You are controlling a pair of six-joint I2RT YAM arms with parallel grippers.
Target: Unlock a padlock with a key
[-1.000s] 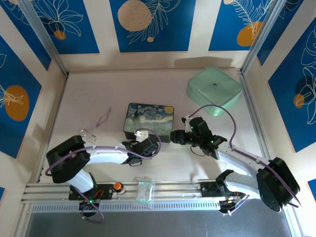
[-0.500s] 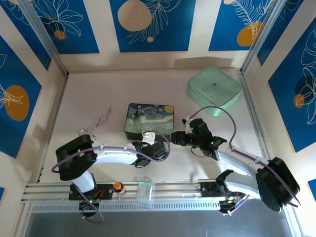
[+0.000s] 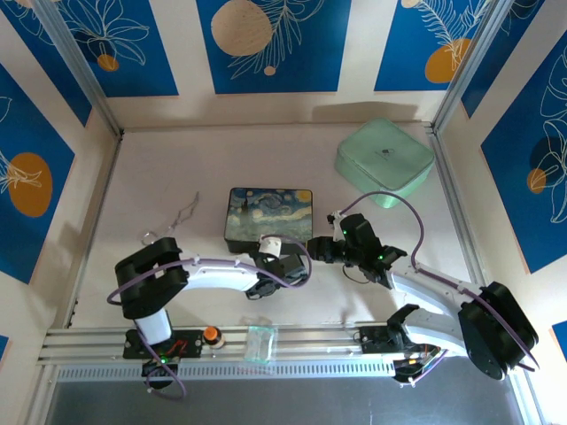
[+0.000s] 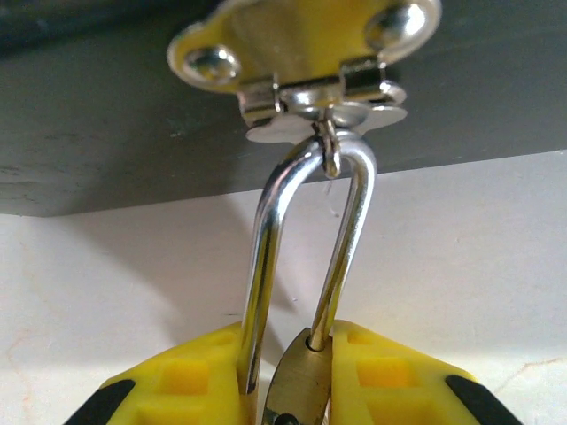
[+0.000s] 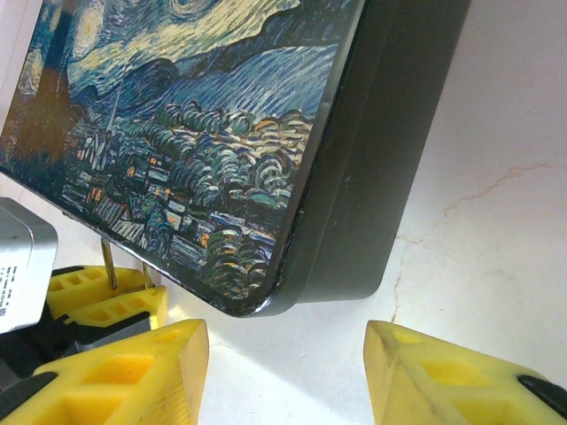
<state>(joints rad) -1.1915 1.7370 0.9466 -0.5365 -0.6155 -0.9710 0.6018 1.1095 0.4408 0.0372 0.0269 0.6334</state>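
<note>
Left wrist: the padlock (image 4: 298, 391) hangs by its shackle (image 4: 266, 257) from the clasp (image 4: 312, 62) on the dark side wall of the box (image 4: 124, 133). The left tool (image 4: 297, 376) is drawn narrow onto the brass body, with a yellow finger (image 4: 182, 382) on each side. The lock therefore sits right between the pads, at the bottom edge of the view. The shackle's right leg runs into the body. The left leg stands outside the body beside the finger, so it is not latched, and the keyhole end is cut off below.

Right wrist: the right tool (image 5: 288, 354) stands wide and empty, just short of the box's near corner. To its left are the other tool's yellow pads, with the two thin shackle legs rising to the box edge. The padlock is near this tool but apart from it.

Top: both tools meet at the near edge of the box on the worktop (image 3: 159, 177). The left one is against that edge and the right one just beside it at the corner. The lock itself is covered by the left wrist.

As I judge it, the padlock is already unlocked. The shackle's left leg is already free of the body. I cannot tell where the key lies.
</note>
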